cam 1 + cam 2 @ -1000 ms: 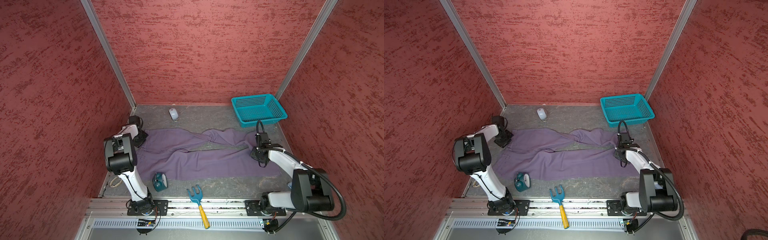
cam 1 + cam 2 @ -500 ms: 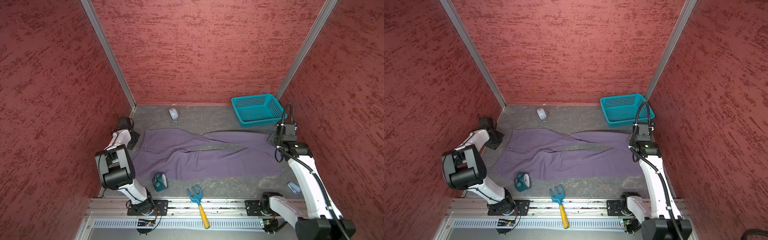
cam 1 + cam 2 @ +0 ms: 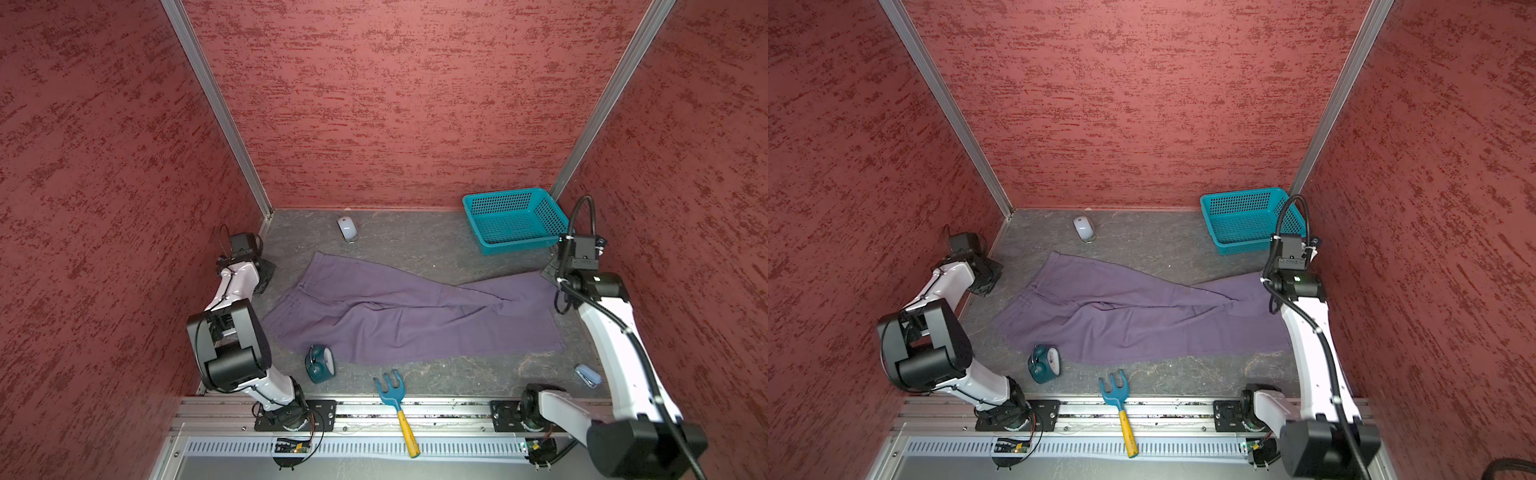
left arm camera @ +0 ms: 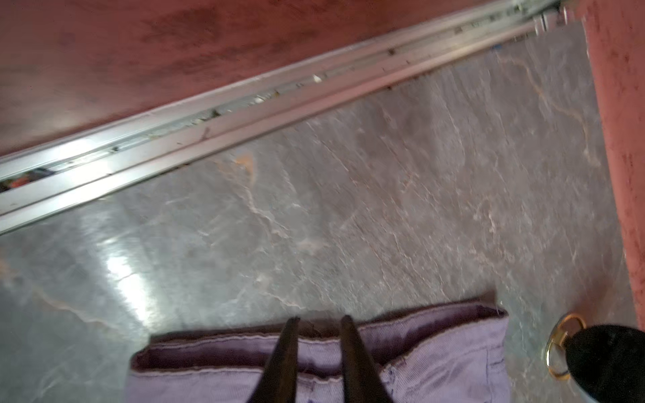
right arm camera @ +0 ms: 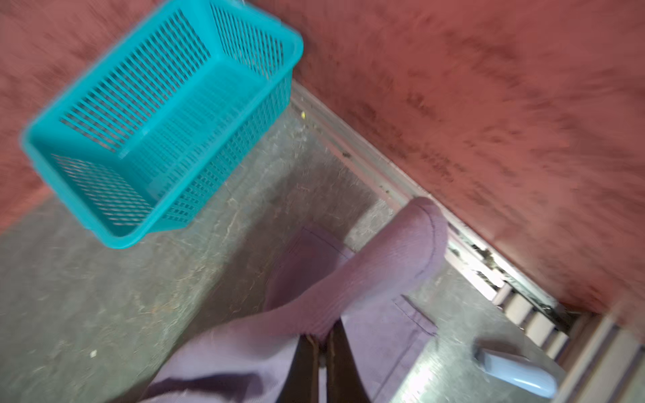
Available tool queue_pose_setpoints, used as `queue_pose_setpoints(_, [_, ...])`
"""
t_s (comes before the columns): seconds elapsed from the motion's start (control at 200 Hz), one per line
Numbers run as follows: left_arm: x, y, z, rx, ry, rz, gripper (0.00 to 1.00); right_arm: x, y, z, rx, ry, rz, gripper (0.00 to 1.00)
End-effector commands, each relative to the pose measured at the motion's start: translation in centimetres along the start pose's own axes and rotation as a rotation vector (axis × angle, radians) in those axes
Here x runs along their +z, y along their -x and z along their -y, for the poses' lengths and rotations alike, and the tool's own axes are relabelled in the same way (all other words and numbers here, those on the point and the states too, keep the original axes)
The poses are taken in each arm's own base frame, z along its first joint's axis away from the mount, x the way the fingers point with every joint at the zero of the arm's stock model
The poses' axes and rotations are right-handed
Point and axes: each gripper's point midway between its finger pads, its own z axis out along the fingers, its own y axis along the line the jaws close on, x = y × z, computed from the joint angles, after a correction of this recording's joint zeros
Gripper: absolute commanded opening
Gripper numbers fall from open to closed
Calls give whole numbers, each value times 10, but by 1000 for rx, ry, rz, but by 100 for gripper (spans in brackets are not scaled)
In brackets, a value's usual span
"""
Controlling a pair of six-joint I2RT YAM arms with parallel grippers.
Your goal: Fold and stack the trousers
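The purple-grey trousers [image 3: 415,320] [image 3: 1142,324] lie spread across the grey table in both top views, waist at the left and legs running right. My left gripper [image 3: 266,274] [image 3: 988,278] sits by the far left wall, just off the waist. In the left wrist view it [image 4: 320,319] is open, and the waistband [image 4: 436,356] lies flat beneath the parted fingers. My right gripper [image 3: 550,272] [image 3: 1266,276] is at the far right. The right wrist view shows it [image 5: 323,335] shut on a raised fold of a leg end [image 5: 366,279].
A teal basket [image 3: 513,218] [image 5: 157,122] stands in the back right corner, close to my right gripper. A white mouse [image 3: 347,227] lies at the back. A teal alarm clock [image 3: 320,363] and a blue rake [image 3: 395,399] sit near the front, and a pale blue stapler [image 3: 588,375] at the right.
My right gripper has closed on the leg end and lifted it. My left gripper moved up and leftwards, clear of the waistband, and opened.
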Motion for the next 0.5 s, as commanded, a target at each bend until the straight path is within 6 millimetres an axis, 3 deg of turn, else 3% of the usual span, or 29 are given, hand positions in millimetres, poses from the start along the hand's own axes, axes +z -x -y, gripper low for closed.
queue_pose_setpoints(0.0, [9, -24, 44, 173, -57, -46, 62, 13, 16, -28, 37, 102, 23, 0])
queue_pose_setpoints(0.1, [25, -45, 64, 298, -15, -96, 81, 18, 20, -37, 33, 121, 23, 0])
queue_pose_setpoints(0.165, [38, -58, 75, 341, -5, -148, 88, 19, 20, -37, 29, 125, 22, 0])
queue_pose_setpoints(0.386, [65, -82, 102, 456, 41, -214, 90, 24, 9, -28, 9, 115, 8, 0])
queue_pose_setpoints(0.496, [72, -88, 109, 488, 64, -226, 84, 25, 7, -23, 12, 110, 7, 0])
